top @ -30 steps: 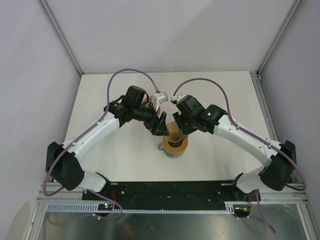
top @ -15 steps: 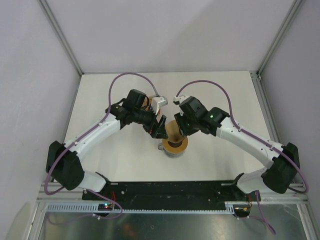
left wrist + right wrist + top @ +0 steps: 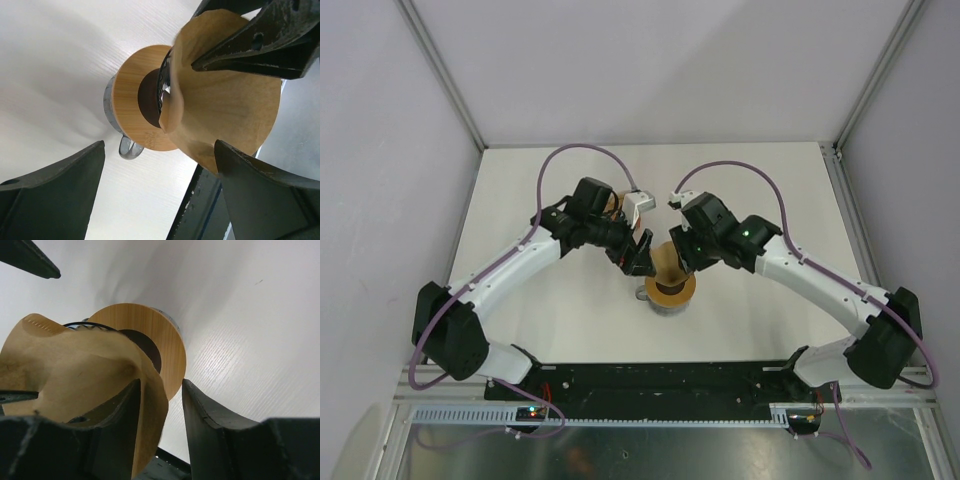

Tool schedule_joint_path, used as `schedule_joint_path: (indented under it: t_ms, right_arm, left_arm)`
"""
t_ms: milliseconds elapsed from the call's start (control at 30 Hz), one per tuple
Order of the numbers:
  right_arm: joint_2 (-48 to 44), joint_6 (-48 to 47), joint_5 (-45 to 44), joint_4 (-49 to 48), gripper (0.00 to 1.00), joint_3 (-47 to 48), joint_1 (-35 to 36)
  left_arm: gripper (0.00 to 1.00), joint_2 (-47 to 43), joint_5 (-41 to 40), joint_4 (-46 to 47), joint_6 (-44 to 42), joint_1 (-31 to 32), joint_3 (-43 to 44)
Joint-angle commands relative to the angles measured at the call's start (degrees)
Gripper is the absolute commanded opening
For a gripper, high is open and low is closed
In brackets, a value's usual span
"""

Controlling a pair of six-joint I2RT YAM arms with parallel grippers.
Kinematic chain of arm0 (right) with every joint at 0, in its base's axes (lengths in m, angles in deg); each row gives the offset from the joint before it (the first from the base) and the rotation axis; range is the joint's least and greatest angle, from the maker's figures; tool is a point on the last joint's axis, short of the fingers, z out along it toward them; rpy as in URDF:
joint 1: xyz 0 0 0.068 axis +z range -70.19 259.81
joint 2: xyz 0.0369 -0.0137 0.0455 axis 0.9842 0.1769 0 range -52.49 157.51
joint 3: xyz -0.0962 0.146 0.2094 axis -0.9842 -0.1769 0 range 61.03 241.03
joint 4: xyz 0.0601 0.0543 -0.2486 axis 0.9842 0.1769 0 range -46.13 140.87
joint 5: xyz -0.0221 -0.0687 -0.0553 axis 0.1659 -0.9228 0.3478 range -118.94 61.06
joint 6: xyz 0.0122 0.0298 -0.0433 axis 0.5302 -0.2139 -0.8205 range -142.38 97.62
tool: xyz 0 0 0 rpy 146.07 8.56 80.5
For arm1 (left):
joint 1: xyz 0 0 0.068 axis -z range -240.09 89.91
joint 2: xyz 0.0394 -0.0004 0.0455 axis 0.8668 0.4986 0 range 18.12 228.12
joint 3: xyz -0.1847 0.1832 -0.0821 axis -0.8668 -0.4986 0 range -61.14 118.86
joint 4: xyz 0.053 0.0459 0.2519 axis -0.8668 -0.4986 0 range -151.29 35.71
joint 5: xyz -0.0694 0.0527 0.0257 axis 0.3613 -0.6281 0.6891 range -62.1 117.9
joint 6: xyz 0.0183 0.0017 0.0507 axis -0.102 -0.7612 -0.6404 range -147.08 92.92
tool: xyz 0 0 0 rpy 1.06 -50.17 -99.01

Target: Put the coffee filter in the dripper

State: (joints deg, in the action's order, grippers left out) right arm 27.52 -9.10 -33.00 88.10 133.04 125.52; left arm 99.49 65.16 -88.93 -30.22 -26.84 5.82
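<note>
My left tool (image 3: 159, 146) stands open, one finger on each side of the filter (image 3: 225, 110) and the cup (image 3: 131, 107). My right tool (image 3: 161, 385) stands part open around the filter's wall close by the cup, so between the two tools there is almost no room. From my left wrist the filter hides part of the cup's opening. The counter (image 3: 560, 310) is free near the cup's front, and wide behind both arms. Cables (image 3: 575, 152) arch over the wrists. Walls (image 3: 390, 150) close both sides.

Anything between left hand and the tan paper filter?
Nothing: left wrist view shows it bare from open left hand to tan paper filter, which the right hand has loosely between its parted fingers.
</note>
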Motion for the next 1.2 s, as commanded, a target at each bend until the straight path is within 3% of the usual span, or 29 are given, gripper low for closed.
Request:
schedule_joint_path:
  t_ms: [0, 600, 900, 1167]
  right_arm:
    - [-4.38, -0.33, 1.67, -2.82, 0.45, 0.15, -0.75]
    - [-11.53, -1.9, 2.57, -6.64, 0.56, 1.47, -3.84]
    - [-16.95, -3.64, 3.23, -7.14, 0.96, 1.94, -20.27]
    - [-15.97, -1.45, 2.33, -12.54, 0.99, -4.93, -35.35]
  left_arm:
    - [0.95, -0.28, 0.06, 0.87, -1.94, 0.1, 4.57]
    - [0.98, -1.03, -2.83, -0.57, -3.74, -2.32, 12.79]
    - [1.0, -5.26, -17.57, 5.21, -3.66, -15.75, 12.54]
    - [1.0, -10.52, -29.44, 23.22, -3.39, -29.63, -4.22]
